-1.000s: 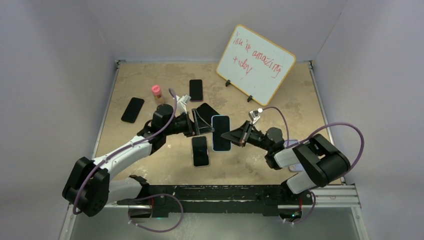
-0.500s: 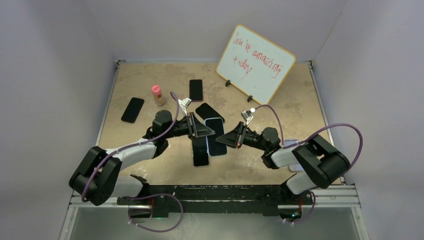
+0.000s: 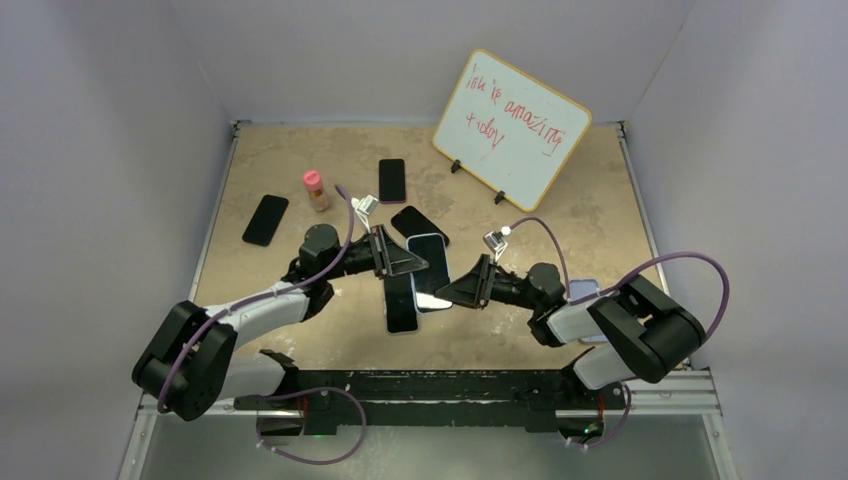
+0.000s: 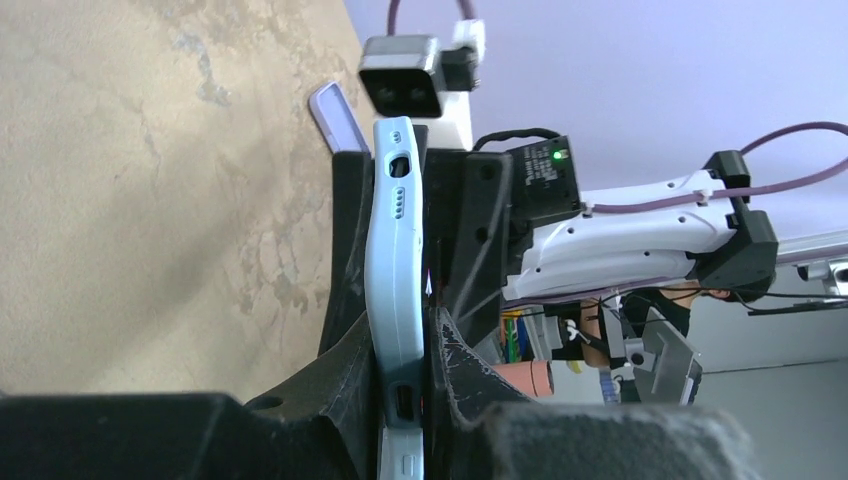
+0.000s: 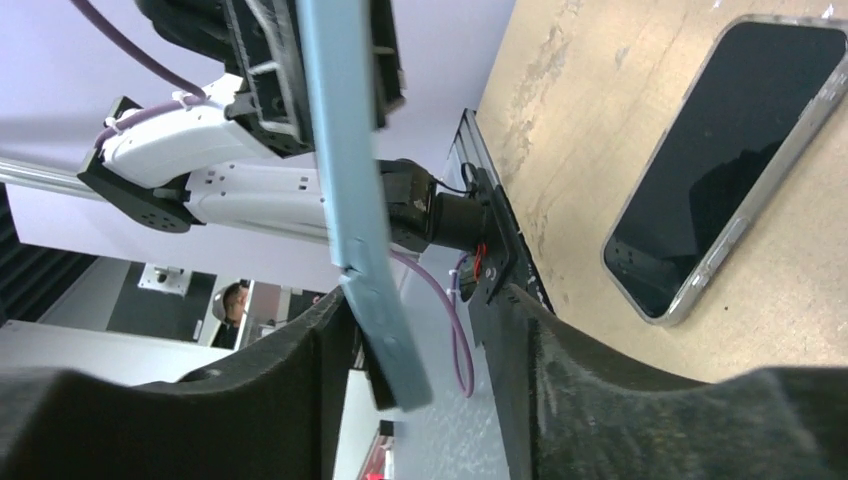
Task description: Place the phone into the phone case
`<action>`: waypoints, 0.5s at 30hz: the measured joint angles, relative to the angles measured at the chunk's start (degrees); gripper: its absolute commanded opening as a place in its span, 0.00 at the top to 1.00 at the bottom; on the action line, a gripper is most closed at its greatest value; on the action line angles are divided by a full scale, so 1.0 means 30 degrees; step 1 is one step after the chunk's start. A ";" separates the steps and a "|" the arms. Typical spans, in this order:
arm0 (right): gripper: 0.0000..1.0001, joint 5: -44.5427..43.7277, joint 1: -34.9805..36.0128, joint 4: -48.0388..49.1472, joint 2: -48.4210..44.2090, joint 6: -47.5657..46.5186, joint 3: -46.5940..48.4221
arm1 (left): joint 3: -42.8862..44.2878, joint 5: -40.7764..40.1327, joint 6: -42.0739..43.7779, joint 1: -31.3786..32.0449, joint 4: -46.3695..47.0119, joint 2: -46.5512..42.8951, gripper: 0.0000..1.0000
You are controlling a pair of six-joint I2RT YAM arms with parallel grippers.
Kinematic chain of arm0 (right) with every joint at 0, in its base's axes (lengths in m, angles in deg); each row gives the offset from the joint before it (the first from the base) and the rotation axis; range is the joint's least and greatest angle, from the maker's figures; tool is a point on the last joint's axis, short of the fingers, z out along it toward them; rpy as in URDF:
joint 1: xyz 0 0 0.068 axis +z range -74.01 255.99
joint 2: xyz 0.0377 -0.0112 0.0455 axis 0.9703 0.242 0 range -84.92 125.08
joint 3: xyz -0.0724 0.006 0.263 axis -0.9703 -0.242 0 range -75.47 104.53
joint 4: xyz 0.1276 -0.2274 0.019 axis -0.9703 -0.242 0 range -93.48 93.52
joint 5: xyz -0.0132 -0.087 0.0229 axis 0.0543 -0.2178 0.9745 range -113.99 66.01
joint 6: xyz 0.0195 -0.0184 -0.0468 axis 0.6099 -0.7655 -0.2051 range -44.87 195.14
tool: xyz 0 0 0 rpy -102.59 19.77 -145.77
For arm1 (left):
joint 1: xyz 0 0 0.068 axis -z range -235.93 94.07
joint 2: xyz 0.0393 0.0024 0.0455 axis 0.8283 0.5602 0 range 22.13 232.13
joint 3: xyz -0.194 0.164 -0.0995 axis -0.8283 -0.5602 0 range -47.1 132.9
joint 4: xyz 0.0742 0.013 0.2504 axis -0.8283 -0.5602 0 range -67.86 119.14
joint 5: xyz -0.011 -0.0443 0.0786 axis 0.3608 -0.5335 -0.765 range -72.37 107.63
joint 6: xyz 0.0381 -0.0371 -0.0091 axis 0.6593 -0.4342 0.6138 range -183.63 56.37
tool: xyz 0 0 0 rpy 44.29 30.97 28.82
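Note:
A light blue phone case (image 3: 430, 272) with a dark phone face showing in it hangs above the table's middle, between the two arms. My left gripper (image 3: 408, 263) is shut on its left edge. In the left wrist view the case's rim (image 4: 398, 250) stands upright, pinched between both fingers of my left gripper (image 4: 408, 350). My right gripper (image 3: 450, 291) stands open at the case's right edge. In the right wrist view the case (image 5: 345, 150) leans on the left finger of my right gripper (image 5: 430, 330), and a gap lies between it and the other finger.
A phone in a clear case (image 3: 400, 303) lies flat just under the held case, also seen as that phone (image 5: 720, 160). Black phones (image 3: 265, 219), (image 3: 392, 180), (image 3: 415, 220) lie further back. A pink-capped bottle (image 3: 316, 189) and a whiteboard (image 3: 512, 128) stand behind.
My left gripper has shut on the blue case and my right gripper has let go and opened. The case has shifted down and left and tilted.

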 measured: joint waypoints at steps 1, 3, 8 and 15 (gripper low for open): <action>0.52 0.0080 0.0000 -0.0007 -0.0022 -0.0029 -0.0146 | 0.0000 -0.0058 0.0044 0.0000 -0.0007 -0.0233 1.00; 0.60 0.0146 0.0000 0.0073 -0.0044 -0.0007 -0.0313 | 0.0000 -0.0160 0.0466 0.0000 -0.0175 -0.0670 1.00; 0.93 0.0503 0.0007 0.0015 -0.0423 -0.0066 -0.0328 | 0.0015 -0.0612 0.1348 -0.0015 -0.1151 -0.0947 1.00; 1.00 0.0525 0.0117 -0.0947 -0.1501 -0.0131 -0.0328 | 0.0962 -0.0889 0.3169 0.0044 -0.4350 -0.1829 1.00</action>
